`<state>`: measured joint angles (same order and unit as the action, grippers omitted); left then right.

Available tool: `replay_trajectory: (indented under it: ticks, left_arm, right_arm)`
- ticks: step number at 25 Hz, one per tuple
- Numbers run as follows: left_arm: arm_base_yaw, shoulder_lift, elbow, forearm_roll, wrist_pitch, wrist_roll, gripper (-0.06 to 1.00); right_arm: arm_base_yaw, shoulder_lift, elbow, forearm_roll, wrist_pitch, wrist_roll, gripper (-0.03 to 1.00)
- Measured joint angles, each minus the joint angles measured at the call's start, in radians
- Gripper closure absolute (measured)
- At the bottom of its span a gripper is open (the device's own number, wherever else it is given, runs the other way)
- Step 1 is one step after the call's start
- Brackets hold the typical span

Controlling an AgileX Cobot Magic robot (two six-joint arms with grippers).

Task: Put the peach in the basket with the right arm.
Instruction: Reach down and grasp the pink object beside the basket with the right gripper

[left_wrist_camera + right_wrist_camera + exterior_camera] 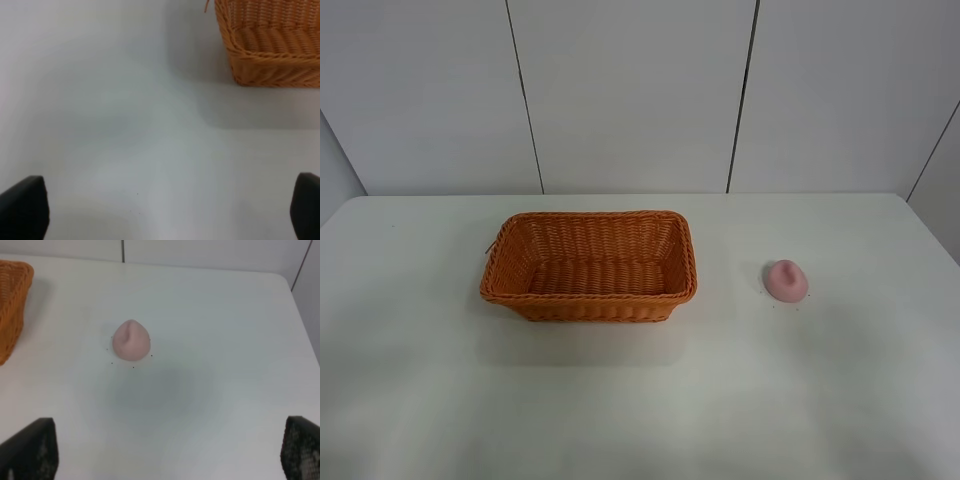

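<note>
Exterior high: peach [786,280] outside the basket [592,306]

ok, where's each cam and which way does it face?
Exterior high: mounted high, looking down over the table toward the wall; basket left of centre, peach to its right; no arm shows.
Left wrist: on the left arm, facing the table and one basket corner; left fingers spread wide.
Right wrist: on the right arm, facing the peach, basket edge beside; right fingers spread wide.
Shared: basket in all three; peach in exterior and right wrist.
</note>
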<state>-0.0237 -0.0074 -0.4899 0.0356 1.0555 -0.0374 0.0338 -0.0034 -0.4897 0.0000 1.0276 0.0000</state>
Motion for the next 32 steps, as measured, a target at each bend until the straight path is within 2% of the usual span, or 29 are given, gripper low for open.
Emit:
replay_trajectory:
  ticks: [11, 14, 17, 25, 32]
  left_arm:
    - [0.0, 0.0, 0.0, 0.0, 0.0, 0.0, -0.05]
    - [0.0, 0.0, 0.0, 0.0, 0.0, 0.0, -0.05]
    - [0.0, 0.0, 0.0, 0.0, 0.0, 0.0, -0.05]
    - [0.0, 0.0, 0.0, 0.0, 0.0, 0.0, -0.05]
    - [0.0, 0.0, 0.0, 0.0, 0.0, 0.0, -0.05]
  right_arm:
    - [0.0, 0.005, -0.007, 0.0, -0.004, 0.0, 0.29]
    - [0.0, 0.096, -0.051, 0.014, -0.044, 0.0, 0.29]
    - [0.0, 0.291, -0.134, 0.024, -0.079, 0.0, 0.29]
    - [0.0, 0.946, -0.391, 0.029, -0.081, 0.0, 0.29]
    - [0.0, 1.505, -0.701, 0.03, -0.079, 0.0, 0.29]
